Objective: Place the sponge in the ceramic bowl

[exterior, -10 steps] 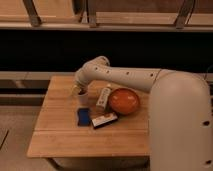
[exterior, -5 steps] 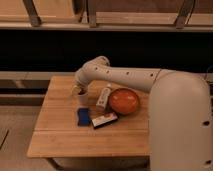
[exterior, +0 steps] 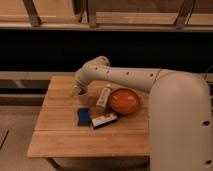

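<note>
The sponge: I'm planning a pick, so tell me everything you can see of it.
The small blue rectangular sponge looks matte and lies flat on the wooden slatted table, its long side running away from the camera. Nothing rests on it. The flat white-red-black box lies just beside it, on the right in the view; whether they touch cannot be told. The robot's hand is apart from it, farther back by the small white cup.

Open tool (exterior: 76, 91) low, arm outstretched
</note>
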### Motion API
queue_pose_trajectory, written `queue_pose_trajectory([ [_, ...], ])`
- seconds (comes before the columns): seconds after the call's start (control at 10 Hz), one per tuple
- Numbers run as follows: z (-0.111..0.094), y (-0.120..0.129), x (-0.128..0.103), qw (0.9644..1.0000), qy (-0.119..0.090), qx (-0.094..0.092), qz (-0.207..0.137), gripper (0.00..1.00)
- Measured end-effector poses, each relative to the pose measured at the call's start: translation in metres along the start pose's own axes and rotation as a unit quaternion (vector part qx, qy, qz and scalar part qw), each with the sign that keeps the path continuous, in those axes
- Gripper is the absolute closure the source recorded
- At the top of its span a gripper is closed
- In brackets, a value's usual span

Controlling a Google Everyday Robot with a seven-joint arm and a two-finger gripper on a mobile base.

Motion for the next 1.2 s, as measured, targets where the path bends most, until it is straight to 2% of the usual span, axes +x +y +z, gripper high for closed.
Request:
queue_pose_trajectory([
  [0.6, 0.000, 0.000, 0.000, 1.0000, 0.000, 0.000, 0.000, 0.20],
  [0.8, 0.000, -0.001, 0.003, 1.0000, 0.007, 0.003, -0.002, 0.20],
  [1.0, -0.006, -0.001, 0.010, 0.9992, 0.035, 0.018, 0.003, 0.20],
  [1.2, -0.026, 0.000, 0.014, 0.9962, 0.074, 0.045, 0.008, 0.20],
])
